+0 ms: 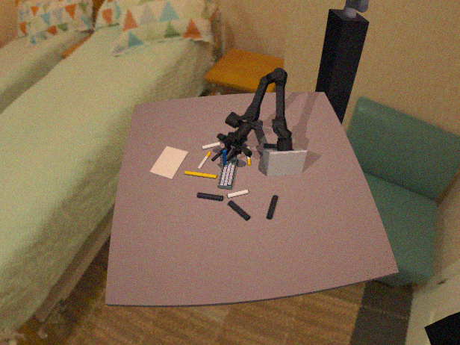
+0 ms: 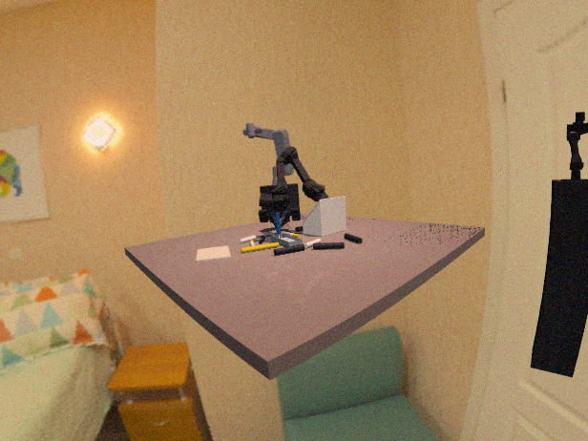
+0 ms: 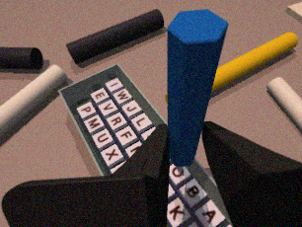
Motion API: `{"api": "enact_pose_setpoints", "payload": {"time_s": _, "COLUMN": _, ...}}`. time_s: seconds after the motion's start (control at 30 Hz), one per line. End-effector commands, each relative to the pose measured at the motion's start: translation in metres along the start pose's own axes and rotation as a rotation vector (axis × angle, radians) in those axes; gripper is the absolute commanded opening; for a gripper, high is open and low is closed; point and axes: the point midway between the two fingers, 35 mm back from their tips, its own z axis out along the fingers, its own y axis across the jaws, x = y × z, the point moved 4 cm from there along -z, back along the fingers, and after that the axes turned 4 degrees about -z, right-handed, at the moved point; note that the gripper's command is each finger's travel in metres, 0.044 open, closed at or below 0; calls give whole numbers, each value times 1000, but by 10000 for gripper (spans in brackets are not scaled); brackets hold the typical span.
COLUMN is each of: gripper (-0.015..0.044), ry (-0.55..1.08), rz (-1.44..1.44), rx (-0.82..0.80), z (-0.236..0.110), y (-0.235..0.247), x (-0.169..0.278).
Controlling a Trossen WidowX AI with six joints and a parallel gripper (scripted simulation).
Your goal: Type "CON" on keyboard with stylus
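My gripper is shut on a blue hexagonal stylus, held upright. The stylus points down at the near end of a small green keyboard with white letter keys. Its lower tip is hidden between my fingers in the wrist view, close over the keys near the O and B. I cannot tell whether the tip touches a key.
Loose sticks lie around the keyboard: a yellow one, several black ones and white ones. A white paper lies left. The grey arm base block stands right.
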Motion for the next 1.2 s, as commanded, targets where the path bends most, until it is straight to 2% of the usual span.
{"api": "enact_pose_setpoints", "payload": {"time_s": 0.0, "gripper": 81, "ry": -1, "rz": 1, "rx": -10, "z": 3, "y": 2, "x": 3}}
{"api": "enact_pose_setpoints", "payload": {"time_s": 0.5, "gripper": 81, "ry": -1, "rz": 1, "rx": -10, "z": 1, "y": 2, "x": 0}}
{"api": "enact_pose_setpoints", "payload": {"time_s": 0.87, "gripper": 81, "ry": -2, "rz": 1, "rx": -9, "z": -16, "y": -1, "x": -29}}
{"api": "enact_pose_setpoints", "payload": {"time_s": 1.17, "gripper": 81, "ry": -3, "rz": 1, "rx": -9, "z": -17, "y": -1, "x": -31}}
